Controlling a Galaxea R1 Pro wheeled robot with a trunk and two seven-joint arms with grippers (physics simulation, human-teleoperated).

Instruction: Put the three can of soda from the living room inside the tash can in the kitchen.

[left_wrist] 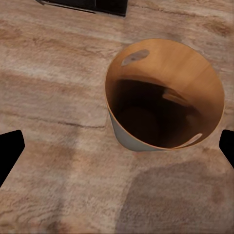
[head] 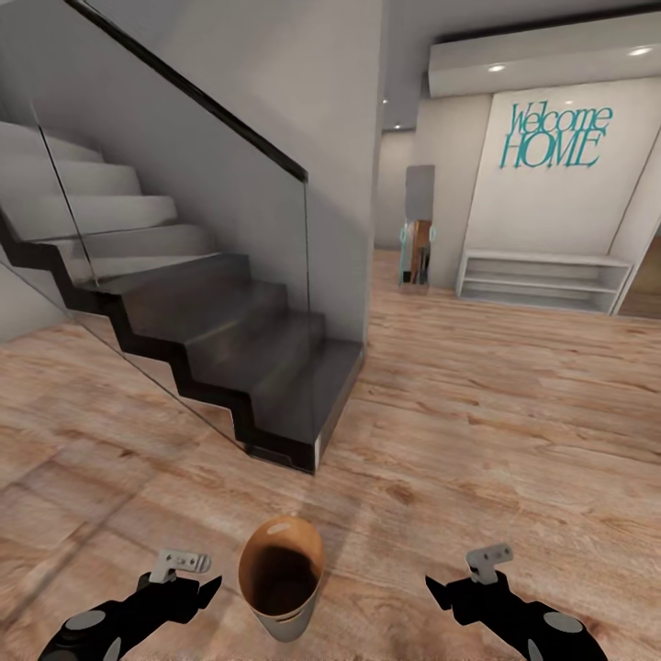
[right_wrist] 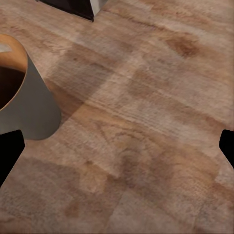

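The tash can (head: 286,626), a round bin with a copper-brown inner wall, a dark bottom and a grey outer wall, stands on the wood floor just ahead of me, between my two arms. My left gripper (head: 204,588) hangs open a little to its left, and my right gripper (head: 439,588) hangs open further off to its right. Neither holds anything. The left wrist view looks down into the tash can (left_wrist: 168,48), with black fingertips (left_wrist: 9,151) at the frame's edges. Its grey wall (right_wrist: 29,100) shows in the right wrist view. The cans of soda are out of view.
A dark staircase (head: 229,349) with a glass balustrade rises at the left, its lowest step close ahead of the bin. Light wood plank floor (head: 496,413) stretches to the right towards a white low shelf (head: 542,280), a "Welcome HOME" wall sign (head: 555,138) and a tall mirror (head: 418,229).
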